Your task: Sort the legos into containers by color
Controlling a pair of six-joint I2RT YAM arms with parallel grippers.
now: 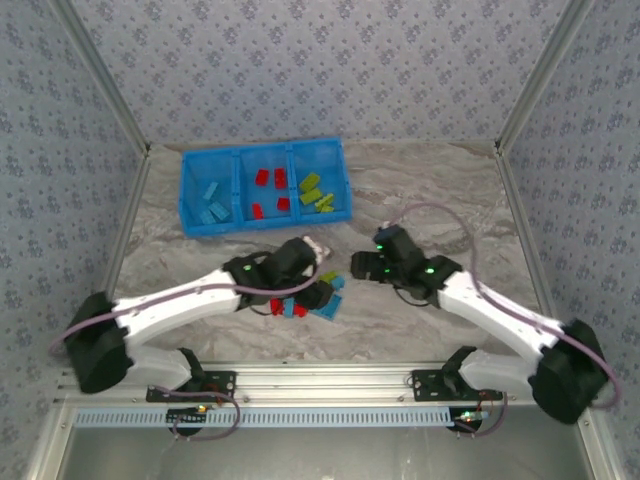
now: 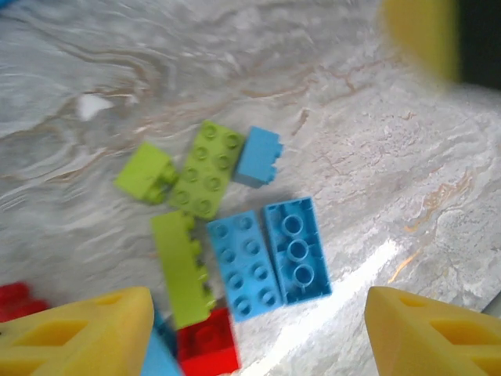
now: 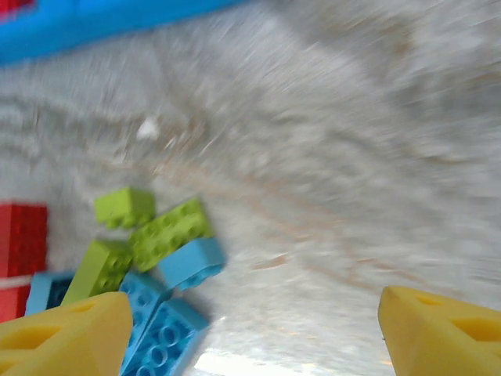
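The blue tray (image 1: 190, 222) at the back holds light blue bricks (image 1: 213, 203) in its left compartment, red bricks (image 1: 270, 190) in the middle and lime green bricks (image 1: 316, 192) in the right. A loose pile (image 1: 300, 303) of legos lies on the table between the arms. My left gripper (image 2: 258, 338) hangs open just above the pile, over two long light blue bricks (image 2: 270, 258), a long green brick (image 2: 184, 270) and a red brick (image 2: 207, 343). My right gripper (image 3: 254, 337) is open over bare table, with the pile's green brick (image 3: 171, 231) and blue brick (image 3: 192, 262) to its left.
The marbled grey table (image 1: 430, 190) is walled by patterned panels and metal posts. The tray's blue rim (image 3: 78, 31) runs along the top of the right wrist view. The two grippers (image 1: 322, 296) (image 1: 358, 266) sit close together near the pile.
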